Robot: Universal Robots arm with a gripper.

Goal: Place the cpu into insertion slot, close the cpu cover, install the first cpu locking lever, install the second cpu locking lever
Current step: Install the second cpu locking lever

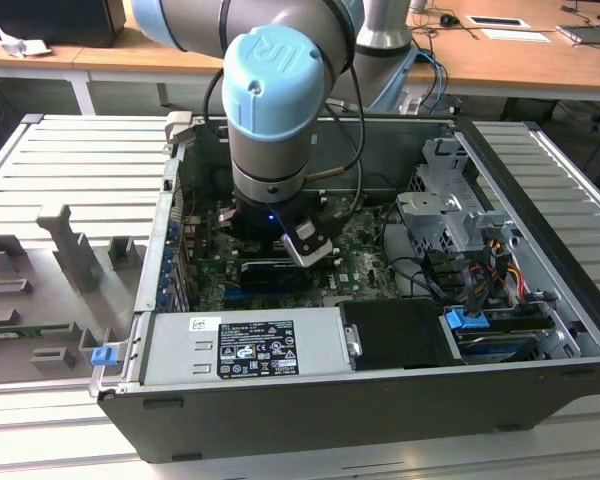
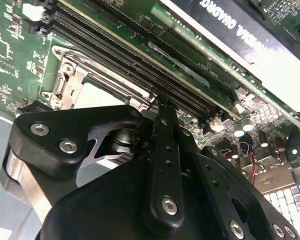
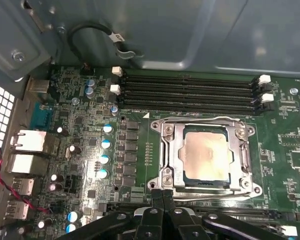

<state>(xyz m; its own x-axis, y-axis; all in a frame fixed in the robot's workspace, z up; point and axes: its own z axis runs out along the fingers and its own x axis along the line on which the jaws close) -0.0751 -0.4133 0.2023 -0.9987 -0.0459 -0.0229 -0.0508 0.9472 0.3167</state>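
The cpu (image 3: 205, 155) lies flat in its socket on the green motherboard, silvery-grey top showing. The cpu cover (image 3: 172, 150) is down around it, framing the chip. A thin wire locking lever (image 3: 205, 120) runs along the socket's side nearest the memory slots, and another (image 3: 210, 189) along the opposite side. My gripper (image 3: 163, 196) hovers at that opposite edge of the socket, its two black fingers pressed together with nothing visible between them. In the second wrist view the fingertips (image 2: 162, 107) sit just beside the cover (image 2: 72, 80) and the chip (image 2: 102, 95).
Black memory slots (image 3: 190, 90) run beside the socket. A graphics card (image 2: 250, 35) lies past them. Capacitors (image 3: 105, 145) and rear ports (image 3: 30, 145) flank the socket. In the exterior view the arm (image 1: 270, 100) reaches into the open case, behind the power supply (image 1: 250, 345) and left of the drive cage (image 1: 450, 215).
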